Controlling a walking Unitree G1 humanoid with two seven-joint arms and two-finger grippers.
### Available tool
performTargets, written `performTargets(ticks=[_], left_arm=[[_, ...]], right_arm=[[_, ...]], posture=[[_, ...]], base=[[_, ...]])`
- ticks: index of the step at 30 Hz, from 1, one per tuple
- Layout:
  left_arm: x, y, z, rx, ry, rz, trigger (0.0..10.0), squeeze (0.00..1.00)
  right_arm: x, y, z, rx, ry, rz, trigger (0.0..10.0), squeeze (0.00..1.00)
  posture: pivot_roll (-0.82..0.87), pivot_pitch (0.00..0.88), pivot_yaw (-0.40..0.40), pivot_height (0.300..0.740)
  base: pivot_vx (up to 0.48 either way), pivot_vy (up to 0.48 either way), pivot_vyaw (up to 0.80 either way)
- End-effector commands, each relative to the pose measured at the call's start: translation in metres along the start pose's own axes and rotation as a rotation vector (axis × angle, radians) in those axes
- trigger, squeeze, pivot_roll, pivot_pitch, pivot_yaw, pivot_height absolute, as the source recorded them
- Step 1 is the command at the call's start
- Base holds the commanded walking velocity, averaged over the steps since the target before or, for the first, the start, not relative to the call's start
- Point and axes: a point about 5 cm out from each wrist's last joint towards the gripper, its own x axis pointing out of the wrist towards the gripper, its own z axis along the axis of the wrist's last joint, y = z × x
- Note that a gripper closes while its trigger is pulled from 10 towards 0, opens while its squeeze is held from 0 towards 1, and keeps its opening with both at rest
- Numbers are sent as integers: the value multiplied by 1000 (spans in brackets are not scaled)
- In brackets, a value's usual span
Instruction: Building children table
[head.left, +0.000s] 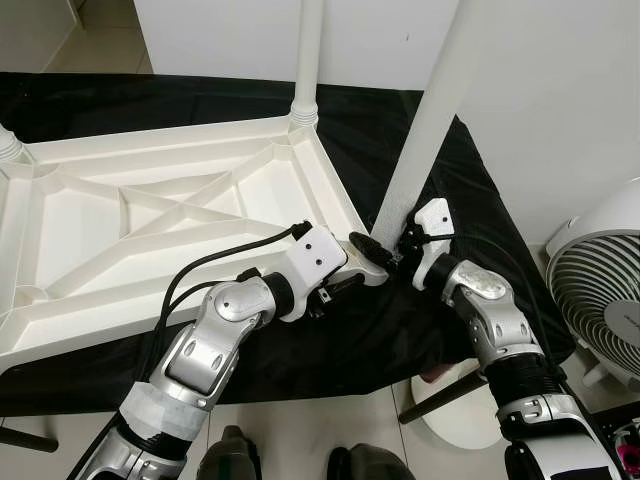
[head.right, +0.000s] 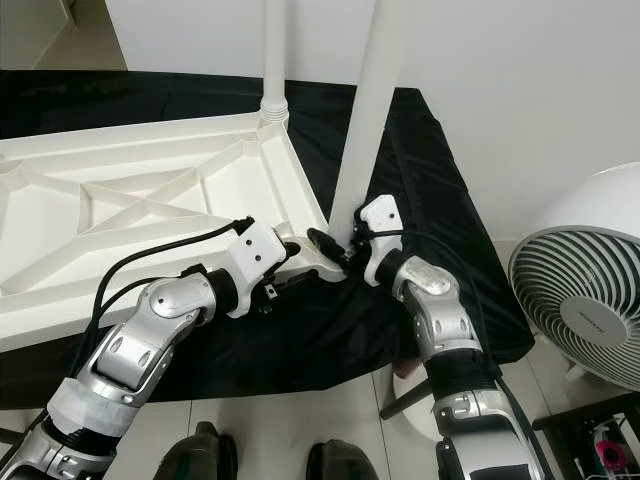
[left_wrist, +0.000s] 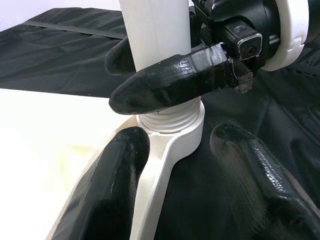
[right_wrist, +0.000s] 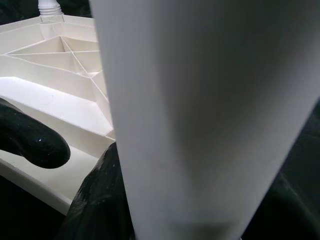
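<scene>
The white children's table top lies upside down on a black cloth. One white leg stands upright in the far right corner socket. A second white leg leans slightly at the near right corner socket, its threaded end seated there. My right gripper is shut on this leg just above the socket; one of its fingers wraps across the leg. My left gripper is open, its fingers straddling the corner below the socket, one touching the rim.
A white fan stands on the floor at the right, close to my right arm. The cloth-covered surface ends just before me, with tiled floor below. A leg stub rises at the table top's far left corner. A white wall is behind.
</scene>
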Motion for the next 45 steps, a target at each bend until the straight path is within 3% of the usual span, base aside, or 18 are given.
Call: performTargets(ticks=[1,2,3,7,8,9,15,19,22,25,33,34,43,45], left_arm=[[0,-2,3,7,-13,-13,10000,0],[0,-2,3,6,-13,-14,10000,0],[0,-2,3,4,-13,-15,10000,0],[0,-2,3,3,-13,-16,10000,0],[0,-2,3,2,-12,-17,10000,0],[0,-3,2,1,-10,-19,10000,0],[-1,-3,2,1,-7,-21,10000,0],[-1,-3,2,-1,-8,-20,10000,0],[-1,-4,2,0,-10,-27,10000,0],[0,-4,2,2,-9,-29,10000,0],[0,-6,2,1,-8,-35,10000,0],[-1,-5,2,1,-8,-34,10000,0],[-1,-5,2,-2,-9,-25,10000,0],[-1,-5,2,-3,-9,-26,10000,0]], right_arm=[[-3,2,-10,19,42,7,0,0],[-3,2,-9,30,34,-4,0,0],[-4,3,-8,42,23,-18,8392,0],[-4,4,-6,54,11,-29,8392,0],[-2,6,-4,65,1,-68,10000,0],[-1,10,0,69,-16,-142,10000,0],[2,24,5,84,-54,-249,10000,0],[3,29,4,156,-61,-401,10000,0],[-3,23,6,131,-44,-673,10000,0],[-5,24,6,142,-35,-770,10000,0],[-6,24,11,136,-43,-775,10000,0],[-5,24,11,147,-49,-767,10000,1000],[-2,20,21,146,-81,-690,10000,1000],[-1,15,26,118,-80,-619,10000,1000]], posture=[[9,30,-47,740],[8,31,-48,740],[7,34,-48,740],[7,34,-48,740],[6,36,-48,740],[5,37,-48,740],[2,38,-49,740],[3,39,-48,740],[-2,38,-43,740],[-1,38,-43,740],[-3,40,-40,740],[-2,41,-43,740],[-4,41,-46,740],[-5,41,-45,740]], base=[[0,0,0],[0,0,0],[0,0,0],[0,0,0],[0,0,0],[0,0,0],[0,0,0],[0,0,0],[0,0,0],[0,0,0],[0,0,0],[0,0,0],[0,0,0],[0,0,0]])
